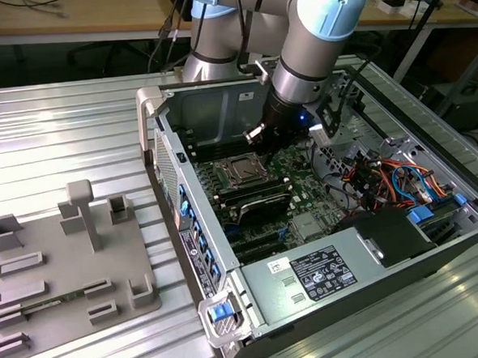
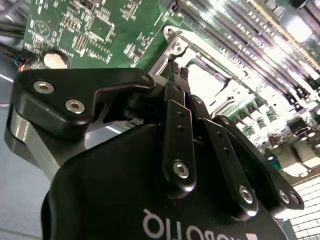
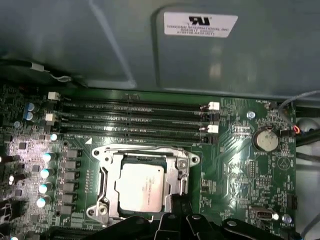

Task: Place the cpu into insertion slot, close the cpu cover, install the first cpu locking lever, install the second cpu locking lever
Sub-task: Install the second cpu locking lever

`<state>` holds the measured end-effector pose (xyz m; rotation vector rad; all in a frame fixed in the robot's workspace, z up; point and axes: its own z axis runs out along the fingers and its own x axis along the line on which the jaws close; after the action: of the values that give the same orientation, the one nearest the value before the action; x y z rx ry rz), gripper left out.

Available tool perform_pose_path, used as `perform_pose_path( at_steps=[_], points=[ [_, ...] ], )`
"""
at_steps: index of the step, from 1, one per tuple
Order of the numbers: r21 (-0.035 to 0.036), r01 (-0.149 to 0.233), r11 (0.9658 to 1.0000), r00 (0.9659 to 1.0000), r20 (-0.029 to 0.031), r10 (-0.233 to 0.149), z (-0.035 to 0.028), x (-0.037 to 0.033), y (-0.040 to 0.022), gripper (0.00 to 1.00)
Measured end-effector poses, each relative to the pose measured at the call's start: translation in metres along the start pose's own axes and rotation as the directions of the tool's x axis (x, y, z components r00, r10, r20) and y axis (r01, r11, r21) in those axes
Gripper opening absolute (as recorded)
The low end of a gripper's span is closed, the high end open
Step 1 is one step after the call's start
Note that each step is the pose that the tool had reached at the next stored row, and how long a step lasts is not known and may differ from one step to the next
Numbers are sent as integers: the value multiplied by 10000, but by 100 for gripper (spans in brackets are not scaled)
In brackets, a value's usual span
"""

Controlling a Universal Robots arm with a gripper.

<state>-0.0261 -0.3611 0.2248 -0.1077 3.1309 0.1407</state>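
Note:
The cpu (image 3: 141, 186) lies flat in the insertion slot (image 3: 102, 150), its silver-grey top showing through the cut-out of the cpu cover (image 3: 145, 156), which is folded down over it. Thin metal levers run along the slot's sides; whether they are latched I cannot tell. In the first wrist view my gripper (image 3: 180, 202) hangs just above the slot's edge. In the second wrist view the gripper (image 2: 179, 70) is shut, its black fingers (image 2: 172, 120) pressed together with nothing between them. In the exterior view the gripper (image 1: 258, 134) is inside the case, just behind the slot (image 1: 243, 172).
Long black memory slots (image 3: 135, 117) lie between the slot and the case wall (image 3: 125, 45). A coin battery (image 3: 265, 140) sits on the green board. The grey power supply box (image 1: 310, 276) and bundled cables (image 1: 385, 178) crowd the case. A grey fixture tray (image 1: 66, 271) lies at the exterior view's left.

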Motion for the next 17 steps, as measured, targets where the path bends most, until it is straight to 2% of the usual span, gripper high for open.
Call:
perform_pose_path(
  at_steps=[3,6,17],
  points=[
    [0,1,10000,10000,0,-1,2,-36,-44,11],
    [2,0,10000,10000,-1,0,3,-67,-51,11],
    [-1,3,10000,10000,0,-3,6,-81,-53,11]
  ],
)
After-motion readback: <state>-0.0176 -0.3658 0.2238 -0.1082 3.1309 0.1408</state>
